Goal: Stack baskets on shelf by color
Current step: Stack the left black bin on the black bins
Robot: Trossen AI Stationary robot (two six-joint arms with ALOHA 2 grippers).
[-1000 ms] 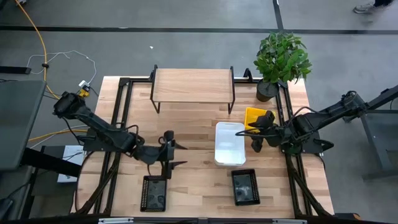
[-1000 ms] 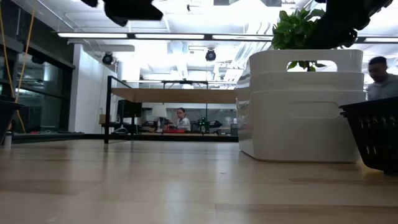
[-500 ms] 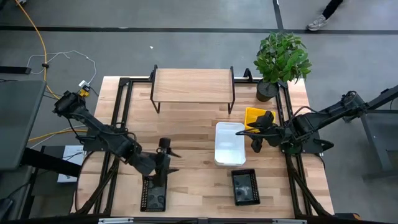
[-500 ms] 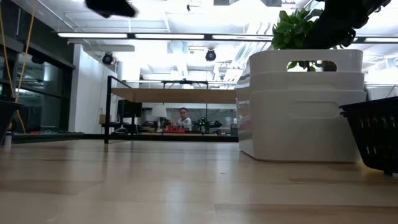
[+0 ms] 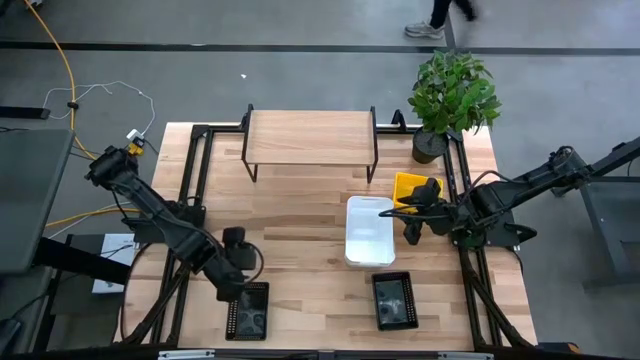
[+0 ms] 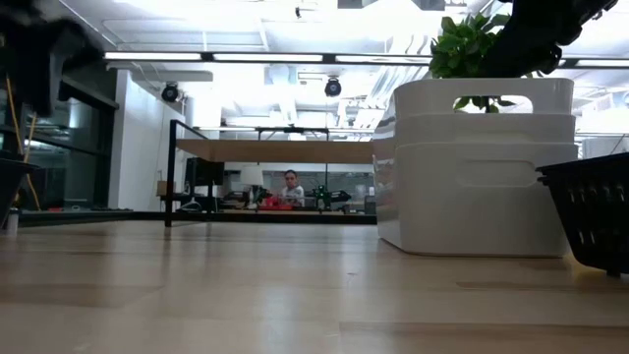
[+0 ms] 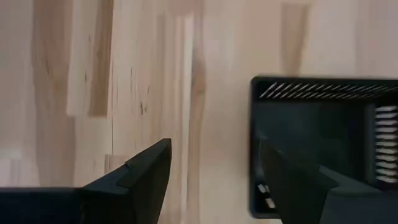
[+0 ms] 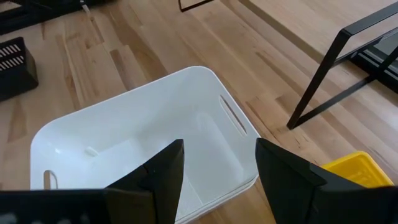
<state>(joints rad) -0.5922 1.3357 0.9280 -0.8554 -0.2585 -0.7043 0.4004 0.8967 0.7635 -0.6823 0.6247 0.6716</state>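
Two black baskets sit near the table's front edge, one at the left (image 5: 248, 310) and one at the right (image 5: 394, 300). A white basket (image 5: 369, 232) stands mid-table, with a yellow basket (image 5: 410, 187) just beyond it on the right. The shelf (image 5: 310, 137) stands at the far side. My left gripper (image 7: 214, 180) hangs open above the far rim of the left black basket (image 7: 323, 143), one finger over its inside and one over the bare table. My right gripper (image 8: 217, 174) is open above the white basket's (image 8: 143, 143) right end.
A potted plant (image 5: 452, 95) stands at the far right corner beside the shelf. Black frame rails run along both table sides (image 5: 190, 190). Bare wood lies between the shelf and the baskets. A person walks on the floor beyond the table (image 5: 440, 15).
My left gripper has swung from a shallower downward tilt to pointing steeply down and has moved toward the table's near-left, ending over the left black basket's far rim, still open. The baskets have not moved.
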